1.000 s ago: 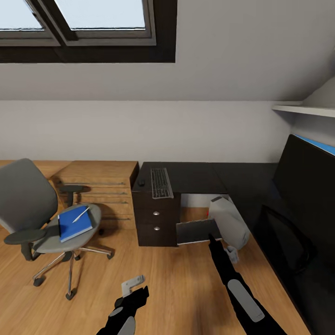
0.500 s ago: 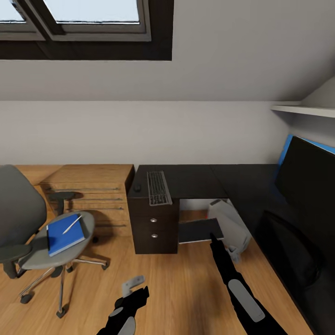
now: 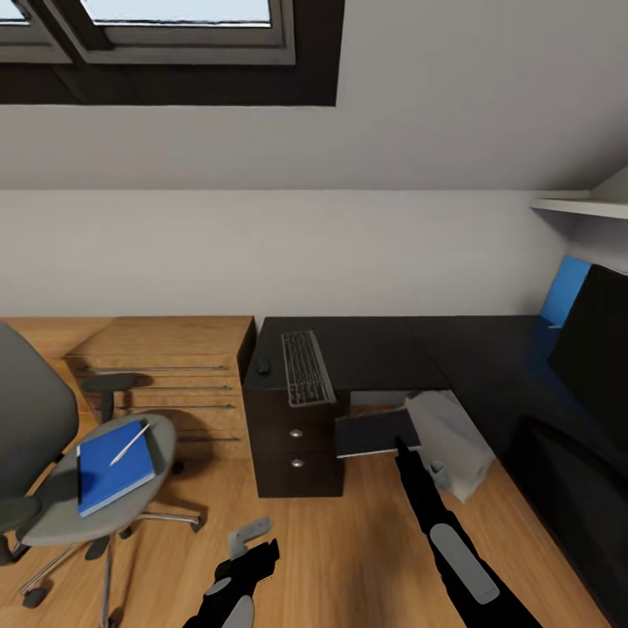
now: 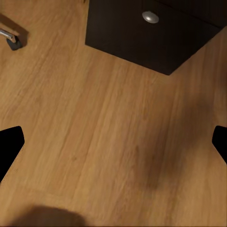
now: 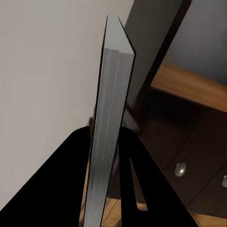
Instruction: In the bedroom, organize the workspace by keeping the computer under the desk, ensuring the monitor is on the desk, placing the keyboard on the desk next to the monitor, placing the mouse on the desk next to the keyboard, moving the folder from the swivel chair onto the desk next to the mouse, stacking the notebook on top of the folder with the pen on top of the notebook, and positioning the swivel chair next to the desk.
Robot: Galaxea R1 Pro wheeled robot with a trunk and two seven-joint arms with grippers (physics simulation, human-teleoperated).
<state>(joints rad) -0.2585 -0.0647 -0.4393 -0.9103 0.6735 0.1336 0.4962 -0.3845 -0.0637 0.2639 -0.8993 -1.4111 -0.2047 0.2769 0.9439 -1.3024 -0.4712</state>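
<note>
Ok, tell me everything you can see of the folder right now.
The folder is a flat, bright blue rectangle with a thin white edge along its near side. It lies closed and flat on the grey seat of the chair, turned at a slight angle. A thin white pen rests diagonally on its upper part. Nothing else touches it, and both arms are well away from it.

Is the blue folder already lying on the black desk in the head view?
No, the folder lies on the seat of the swivel chair with the pen on top, apart from the desk.
</note>
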